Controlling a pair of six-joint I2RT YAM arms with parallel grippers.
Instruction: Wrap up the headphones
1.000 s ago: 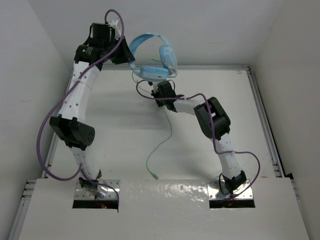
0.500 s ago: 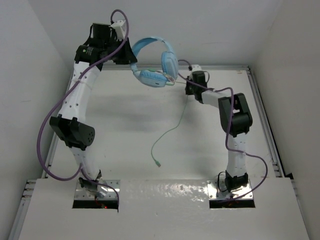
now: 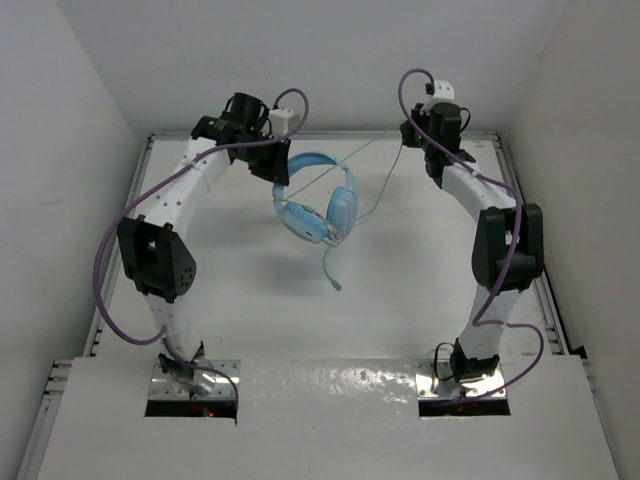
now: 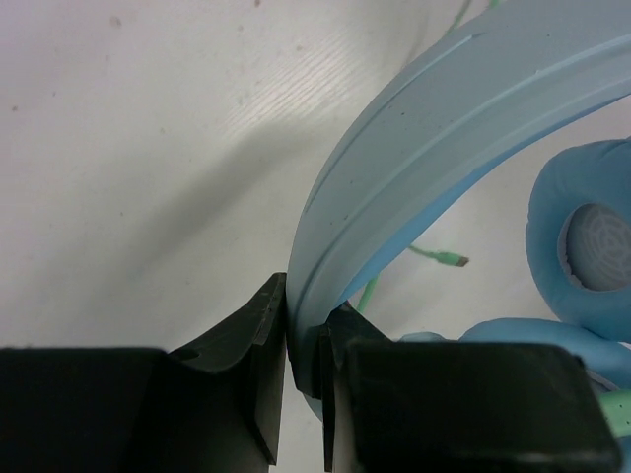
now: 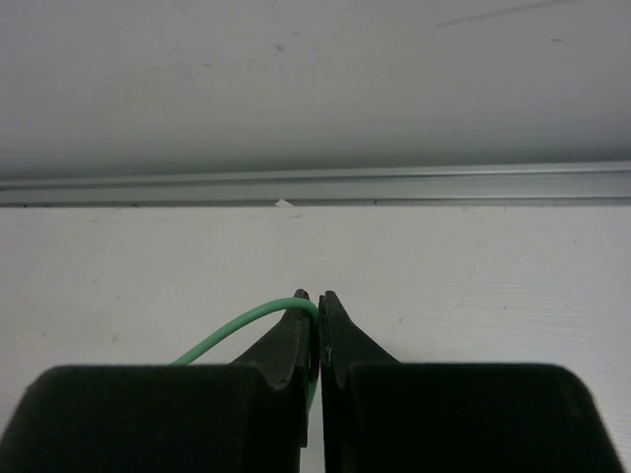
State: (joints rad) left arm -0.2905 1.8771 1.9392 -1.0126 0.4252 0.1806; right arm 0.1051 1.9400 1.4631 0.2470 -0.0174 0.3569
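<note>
**Headphones hang from one gripper, cable pinched in the other**

The left gripper [image 4: 301,317] is clamped on the curved headband of the light blue headphones [image 3: 318,205]. The ear cups hang just below and ahead of its fingers, above the table [image 3: 230,270]. The right gripper [image 5: 316,301], well apart to the other side, has its fingers closed together on the thin green cable [image 5: 232,332], which leaves its tips to one side.

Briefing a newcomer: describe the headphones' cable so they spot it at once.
Above the table hang blue headphones, held by the left gripper. From them a cable stretches to the right gripper. It is thin and pale green; the other cables are thick and purple.
</note>
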